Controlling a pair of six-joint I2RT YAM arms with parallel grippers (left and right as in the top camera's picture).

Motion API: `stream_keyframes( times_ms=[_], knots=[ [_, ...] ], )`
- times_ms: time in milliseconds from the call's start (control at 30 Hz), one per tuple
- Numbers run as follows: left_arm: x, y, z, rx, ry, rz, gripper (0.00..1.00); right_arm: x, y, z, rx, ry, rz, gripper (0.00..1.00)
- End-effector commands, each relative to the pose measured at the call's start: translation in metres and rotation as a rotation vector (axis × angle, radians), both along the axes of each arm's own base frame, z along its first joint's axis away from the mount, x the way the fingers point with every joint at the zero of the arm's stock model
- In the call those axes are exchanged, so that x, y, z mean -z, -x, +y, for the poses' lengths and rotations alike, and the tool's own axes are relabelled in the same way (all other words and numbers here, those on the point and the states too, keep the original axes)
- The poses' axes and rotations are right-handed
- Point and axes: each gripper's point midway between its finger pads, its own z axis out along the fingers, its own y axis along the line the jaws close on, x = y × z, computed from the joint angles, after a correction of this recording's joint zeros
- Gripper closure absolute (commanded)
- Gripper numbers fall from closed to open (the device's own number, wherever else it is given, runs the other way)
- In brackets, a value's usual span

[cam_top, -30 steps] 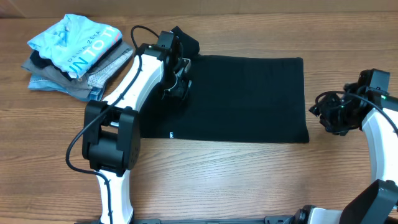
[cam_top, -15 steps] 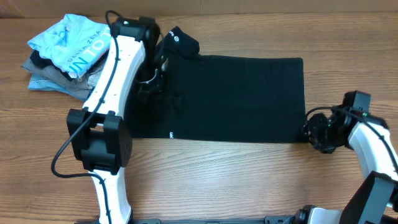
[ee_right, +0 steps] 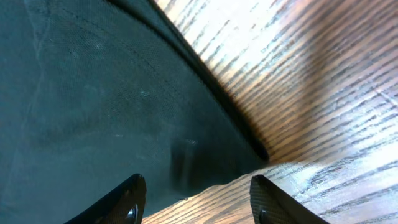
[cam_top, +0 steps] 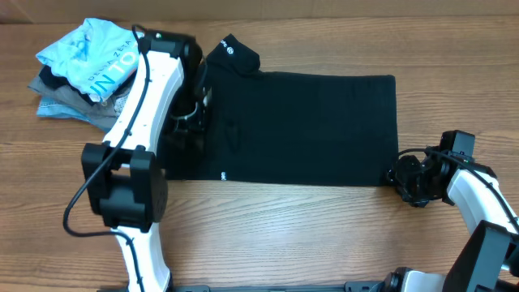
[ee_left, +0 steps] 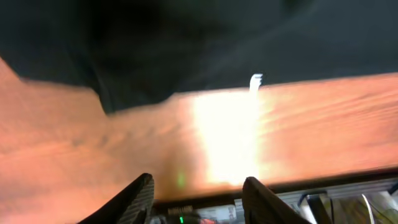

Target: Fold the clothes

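Black T-shirt: flat on the table, a dark rectangle at centre.
Left gripper: jaws apart, empty, at the shirt's left end.
Right gripper: jaws apart over the near right corner, likely lining up a pinch.

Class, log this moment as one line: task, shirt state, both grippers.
task: fold clothes | black T-shirt: flat on table | left gripper: open, at shirt's left edge | right gripper: open, at shirt's corner

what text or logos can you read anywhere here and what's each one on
"NTO": large darker blue letters on the light-blue shirt, cut off by folds.
Smaller line above it: too small to read.
White prints on the black T-shirt, by collar and hem: too small to read.
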Motion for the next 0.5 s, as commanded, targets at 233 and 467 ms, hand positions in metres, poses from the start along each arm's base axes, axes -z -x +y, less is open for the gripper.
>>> stream_keyframes(
  times_ms=[233,467],
  knots=[
    [0.013,0.018,0.026,-0.330,-0.027,-0.158,0.41,0.028,0.003,-0.001,0.109,-0.016,0.028,0.58],
    [0.061,0.044,0.015,-0.386,0.026,-0.073,0.44,0.028,-0.003,-0.001,0.107,-0.023,0.002,0.89]
  ],
)
